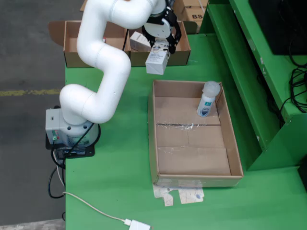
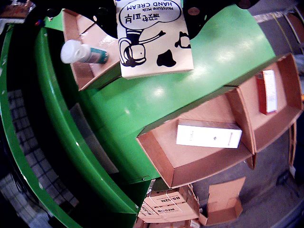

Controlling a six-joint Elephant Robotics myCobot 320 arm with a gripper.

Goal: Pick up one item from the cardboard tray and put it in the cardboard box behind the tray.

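Note:
My gripper (image 1: 161, 47) is shut on a white hand cream carton (image 1: 157, 61) and holds it in the air over the front wall of the right cardboard box (image 1: 180, 58), just behind the tray. In the wrist view the carton (image 2: 153, 37) fills the top, printed with a cow drawing. The cardboard tray (image 1: 192, 160) holds one white bottle with a teal label (image 1: 207, 99) at its far right corner; the bottle also shows in the wrist view (image 2: 83, 53). The right box holds a white carton (image 2: 209, 134).
A second open cardboard box (image 1: 72, 45) stands left of the first and holds a red and white pack (image 2: 267, 91). More cartons are stacked behind (image 1: 192, 9). A raised green shelf (image 1: 249, 72) runs along the right. A white cable (image 1: 91, 207) crosses the front left.

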